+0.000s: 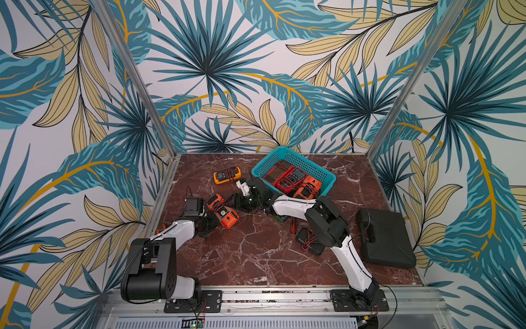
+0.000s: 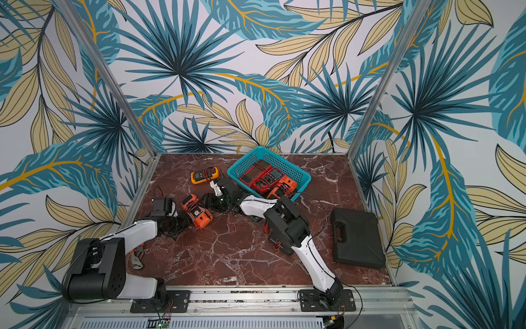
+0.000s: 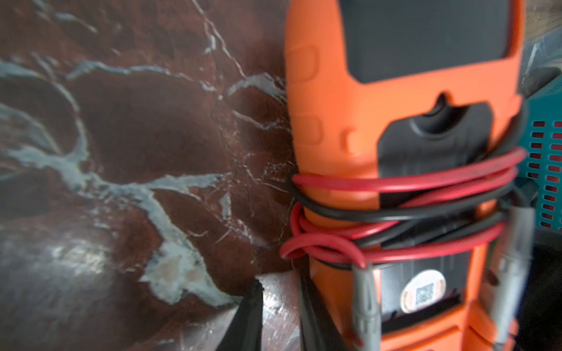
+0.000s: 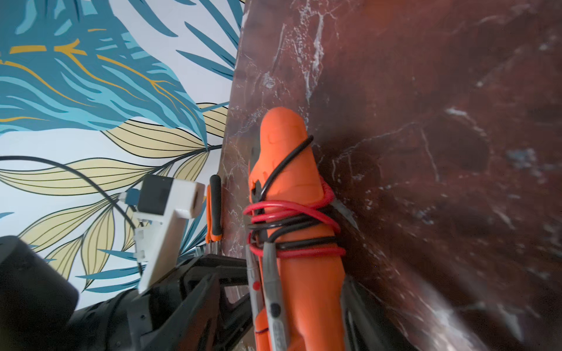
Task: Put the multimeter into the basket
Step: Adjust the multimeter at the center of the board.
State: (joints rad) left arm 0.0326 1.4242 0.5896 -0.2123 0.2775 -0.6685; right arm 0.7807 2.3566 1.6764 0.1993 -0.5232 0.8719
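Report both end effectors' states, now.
Left end effector: partly open beside the long side of the orange meter; holding nothing.
Right end effector: straddling the same meter; grip cannot be told.

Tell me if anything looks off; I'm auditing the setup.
The basket sits skewed to the table's edges, and pliers lie at its left edge, partly hidden by the left arm.
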